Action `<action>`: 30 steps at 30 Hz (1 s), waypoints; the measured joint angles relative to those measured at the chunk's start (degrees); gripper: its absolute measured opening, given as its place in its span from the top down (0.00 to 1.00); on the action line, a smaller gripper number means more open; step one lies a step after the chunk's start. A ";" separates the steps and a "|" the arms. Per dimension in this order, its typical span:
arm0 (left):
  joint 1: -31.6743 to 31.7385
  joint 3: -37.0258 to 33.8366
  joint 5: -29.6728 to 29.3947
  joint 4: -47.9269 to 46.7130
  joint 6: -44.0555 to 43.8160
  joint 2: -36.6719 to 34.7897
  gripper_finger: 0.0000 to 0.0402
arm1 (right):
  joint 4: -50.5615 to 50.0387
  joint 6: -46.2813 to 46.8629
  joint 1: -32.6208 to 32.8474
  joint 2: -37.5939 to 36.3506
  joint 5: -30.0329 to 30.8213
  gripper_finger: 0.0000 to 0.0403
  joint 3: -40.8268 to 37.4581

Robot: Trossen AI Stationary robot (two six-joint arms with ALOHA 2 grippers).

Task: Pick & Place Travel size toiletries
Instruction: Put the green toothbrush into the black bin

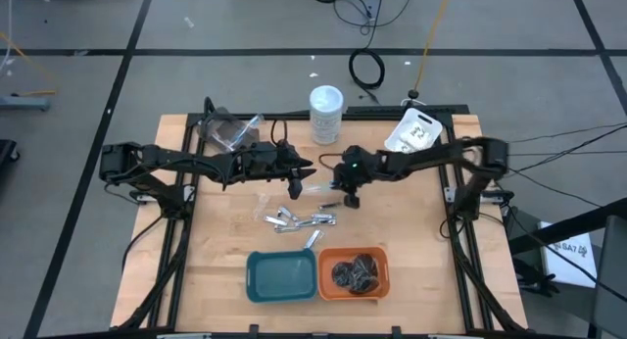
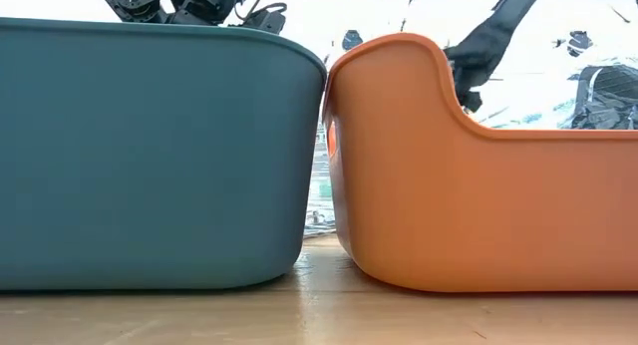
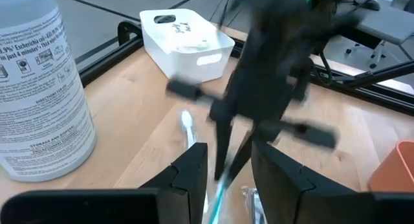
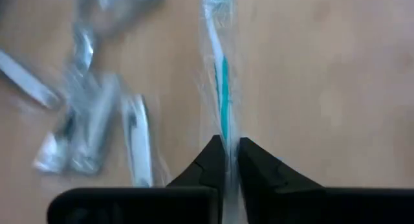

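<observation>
Right claw (image 4: 228, 160) down at the middle of the wooden surface (image 1: 225, 241), fingers pinched almost together on the handle of a clear-wrapped toothbrush (image 4: 222, 75) with a teal stripe; bristle end stretched straight ahead of the fingertips, held above the wood. Just beside that claw, to one side in its wrist view, a loose heap of wrapped silver nail clippers, lying flat and overlapping. Left claw (image 3: 226, 175) close opposite, fingers part-way open with nothing between them. Right arm's fingers seen from there as a dark blur directly ahead, tips nearly meeting the left claw's. Seen from above, both claws near each other at mid-surface, left claw (image 1: 297, 187) and right claw (image 1: 350, 197) just apart, silver nail clippers between them and the trays. Teal tray (image 1: 281, 277) nearer the front edge, holding nothing visible; orange tray (image 1: 354, 274) touching it, with dark round bundles (image 1: 355, 273) inside. Behind the claws, tall white-lidded jar (image 1: 326, 114) upright; white bin (image 1: 415, 133) with printed packets beyond the right claw; clear wrapped pieces (image 1: 228, 132) behind the left arm.
</observation>
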 joint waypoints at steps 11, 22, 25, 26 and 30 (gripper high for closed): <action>0.00 0.00 0.01 0.71 0.99 0.02 0.70 | 2.76 7.51 -0.07 -24.68 4.77 0.96 -17.94; -0.75 0.00 -1.13 11.54 0.51 0.03 0.69 | 49.95 17.79 -3.23 -35.88 2.94 0.95 -38.71; -1.57 0.00 -2.61 14.61 0.48 0.04 0.63 | 57.86 19.41 -3.05 -35.47 -1.10 0.96 -40.13; -1.90 0.00 -3.03 15.59 0.42 0.04 0.59 | 58.81 19.48 -2.93 -35.45 -2.05 0.96 -40.14; -2.99 0.00 -3.79 19.66 -0.82 0.04 0.43 | 59.13 18.64 -2.06 -34.81 -2.97 0.96 -40.14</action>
